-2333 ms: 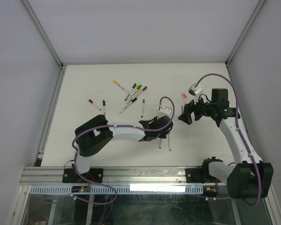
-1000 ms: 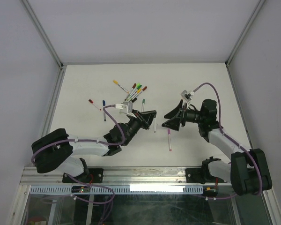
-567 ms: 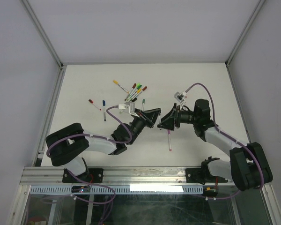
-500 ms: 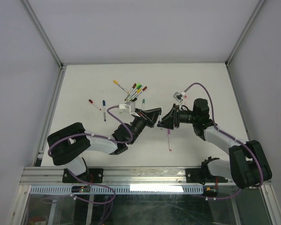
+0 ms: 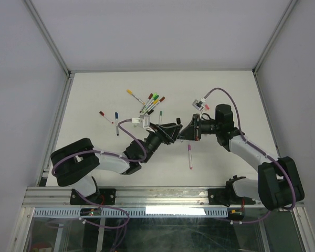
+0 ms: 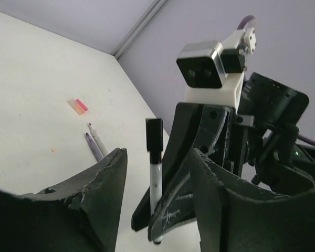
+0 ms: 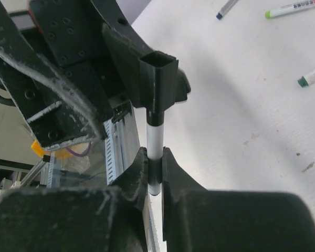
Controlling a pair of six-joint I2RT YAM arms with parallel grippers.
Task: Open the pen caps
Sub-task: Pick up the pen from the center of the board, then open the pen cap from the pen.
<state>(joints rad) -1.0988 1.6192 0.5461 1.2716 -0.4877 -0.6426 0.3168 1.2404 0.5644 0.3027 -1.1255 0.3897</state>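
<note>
1. Top external view
   - White desk (image 5: pixel 94 94), walled on the left, far and right sides, with a metal rail (image 5: pixel 147 197) along the near edge. There is open room at far right and near left.
   - Left claw (image 5: pixel 174 132) and right claw (image 5: pixel 189 130) meet tip to tip above mid-desk.
   - A cluster of pens (image 5: pixel 149 104) lies beyond the left claw. Two more pens (image 5: pixel 116 118) lie well left, and one pink-ended pen (image 5: pixel 189 156) lies just nearer than the claws.
   - A pink cap (image 5: pixel 206 106) shows beside the right wrist.

2. Left wrist view
   - Left claw (image 6: pixel 156 157) stands open, one finger on each side of the black-capped pen (image 6: pixel 156 173), with a gap on both sides.
   - The pen is upright with its black cap (image 6: pixel 154 134) on top. Its lower end sits in the right claw (image 6: pixel 156 231).
   - On the desk beyond are the pink cap (image 6: pixel 79 106) and two pens (image 6: pixel 94 144) side by side.

3. Right wrist view
   - Right claw (image 7: pixel 155 163) is clamped on the white barrel of the black-capped pen (image 7: pixel 155 139).
   - The black cap (image 7: pixel 158 84) is on and stands clear above the pads.
   - Fingers (image 7: pixel 68 100) of the left claw are close behind it.
   - A green pen (image 7: pixel 294 8) lies on the desk at upper right. Its barrel print is too small to read.
</note>
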